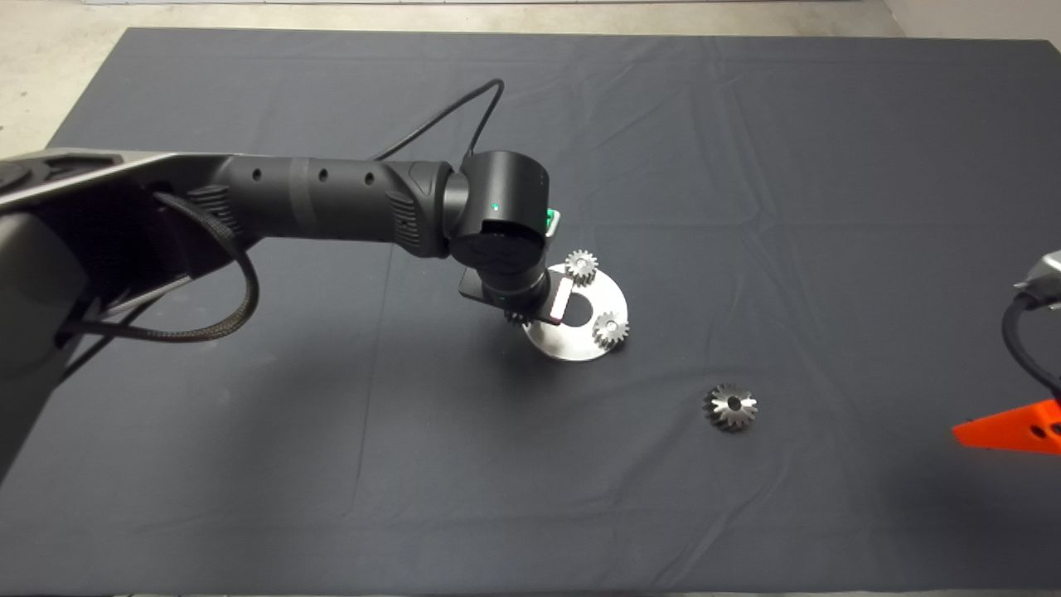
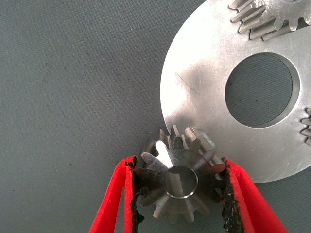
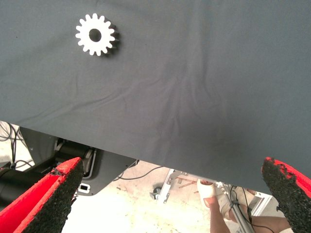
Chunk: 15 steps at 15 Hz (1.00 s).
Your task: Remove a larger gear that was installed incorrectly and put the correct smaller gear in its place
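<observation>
L gripper [image 2: 180, 189] clamps smaller gear [image 2: 181, 180] at plate [image 2: 204, 87] rim.

mat [image 1: 746, 166]: dark cloth, creased, covers desk | disc [image 1: 609, 292]: flat metal, round centre hole, two small bright gears [image 1: 582, 265] on its rim | floor [image 3: 126, 213]: pale concrete past mat edge, cables [image 3: 9, 133], person's foot [image 3: 208, 191] in white sock
</observation>
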Each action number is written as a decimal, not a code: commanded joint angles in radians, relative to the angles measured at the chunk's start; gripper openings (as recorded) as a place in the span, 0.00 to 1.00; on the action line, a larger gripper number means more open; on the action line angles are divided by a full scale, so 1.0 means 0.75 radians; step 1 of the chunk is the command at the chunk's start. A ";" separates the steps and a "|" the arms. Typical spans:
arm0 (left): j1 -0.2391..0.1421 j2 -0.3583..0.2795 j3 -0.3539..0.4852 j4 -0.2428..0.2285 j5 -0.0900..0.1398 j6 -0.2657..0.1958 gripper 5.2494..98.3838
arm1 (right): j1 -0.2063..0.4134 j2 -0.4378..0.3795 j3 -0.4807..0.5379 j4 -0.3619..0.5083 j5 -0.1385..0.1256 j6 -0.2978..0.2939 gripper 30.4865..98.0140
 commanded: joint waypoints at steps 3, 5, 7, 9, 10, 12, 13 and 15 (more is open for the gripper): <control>-0.013 0.025 -0.019 0.001 0.003 -0.009 0.28 | 0.021 0.000 0.005 0.048 -0.041 -0.004 0.98; -0.013 0.025 -0.019 0.001 -0.022 -0.012 0.27 | 0.021 0.000 0.004 0.048 -0.041 -0.004 0.98; -0.013 0.023 -0.019 0.001 -0.030 -0.012 0.27 | 0.020 0.000 0.005 0.048 -0.041 -0.004 0.98; -0.013 0.019 -0.019 -0.001 -0.030 -0.012 0.27 | 0.021 -0.002 0.004 0.048 -0.041 -0.004 0.98; -0.015 0.017 -0.019 0.001 -0.031 -0.013 0.27 | 0.021 -0.002 0.004 0.049 -0.041 -0.004 0.98; -0.019 0.017 -0.007 -0.001 -0.030 -0.023 0.27 | 0.021 -0.002 0.005 0.050 -0.041 -0.004 0.98; -0.021 0.015 0.001 -0.001 -0.030 -0.043 0.27 | 0.021 -0.004 0.005 0.050 -0.041 -0.004 0.98; -0.023 0.017 0.016 -0.001 -0.030 -0.067 0.27 | 0.021 -0.002 0.005 0.050 -0.041 -0.002 0.98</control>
